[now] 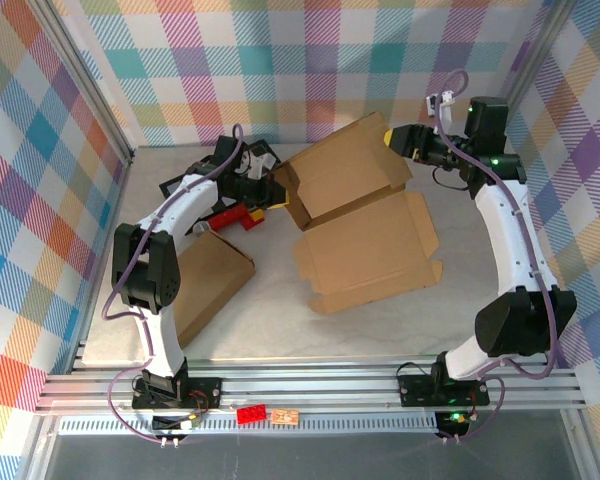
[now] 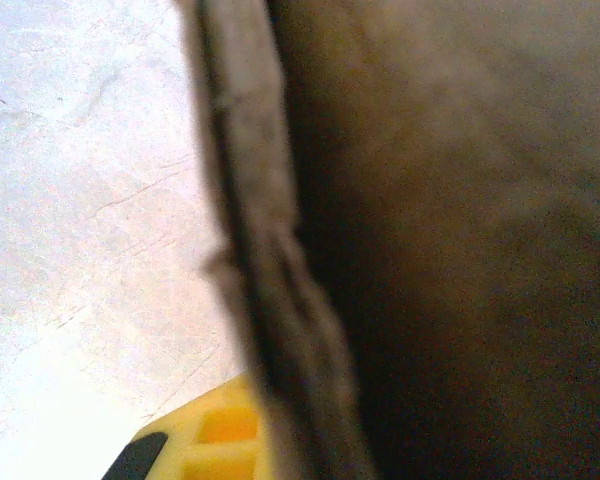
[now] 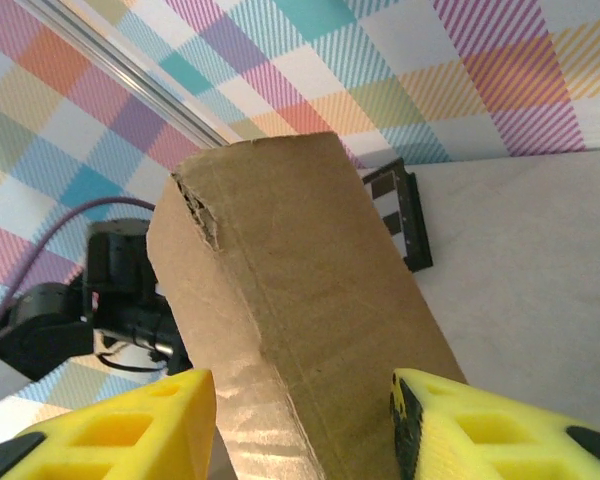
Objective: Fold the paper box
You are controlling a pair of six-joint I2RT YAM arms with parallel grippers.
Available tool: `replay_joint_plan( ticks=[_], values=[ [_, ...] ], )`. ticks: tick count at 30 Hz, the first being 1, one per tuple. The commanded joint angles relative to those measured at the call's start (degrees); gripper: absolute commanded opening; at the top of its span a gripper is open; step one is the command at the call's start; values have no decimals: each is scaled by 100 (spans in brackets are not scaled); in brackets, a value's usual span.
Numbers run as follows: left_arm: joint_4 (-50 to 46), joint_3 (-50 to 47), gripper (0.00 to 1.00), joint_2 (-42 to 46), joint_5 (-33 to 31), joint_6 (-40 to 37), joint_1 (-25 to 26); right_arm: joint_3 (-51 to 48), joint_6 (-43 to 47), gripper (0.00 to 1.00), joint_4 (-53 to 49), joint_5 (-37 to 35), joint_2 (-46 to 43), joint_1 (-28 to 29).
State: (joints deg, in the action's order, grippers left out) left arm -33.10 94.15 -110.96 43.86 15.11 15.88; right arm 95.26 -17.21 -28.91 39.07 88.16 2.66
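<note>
Top: paper box (image 1: 370,255) in middle of table (image 1: 280,335), base flat, rear panel (image 1: 345,170) raised. Left gripper (image 1: 271,196) at box's left wall, right gripper (image 1: 391,139) on panel's far corner. L wrist: yellow finger (image 2: 212,437) tight against cardboard edge, jaws closed, prob pinching the wall. R wrist: jaws mid-width straddling rear panel, can't tell if clamped. Tip: L anchors, R swings panel along crease, slow, w/o tearing.

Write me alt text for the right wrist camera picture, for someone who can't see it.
A tilted brown cardboard box panel stands between the right gripper's two yellow fingers, filling the gap between them. Behind it are the black left arm, a pale tabletop and a pastel plaid wall.
</note>
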Motion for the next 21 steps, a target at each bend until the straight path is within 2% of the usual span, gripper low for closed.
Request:
replay_joint_plan(
  ticks=[1, 11, 17, 21],
  values=[
    [-153, 209, 0, 212, -11, -88, -15, 320, 729, 50, -606, -708, 8, 218],
    [-280, 209, 0, 363, -103, -175, 20, 686, 1482, 53, -1178, -2495, 237, 890],
    [-342, 244, 0, 399, -132, -210, 38, 918, 1786, 48, -1477, -3634, 499, 1324],
    [-394, 288, 0, 400, -176, -246, 64, 976, 1844, 46, -1630, -4639, 693, 1613]
  ],
)
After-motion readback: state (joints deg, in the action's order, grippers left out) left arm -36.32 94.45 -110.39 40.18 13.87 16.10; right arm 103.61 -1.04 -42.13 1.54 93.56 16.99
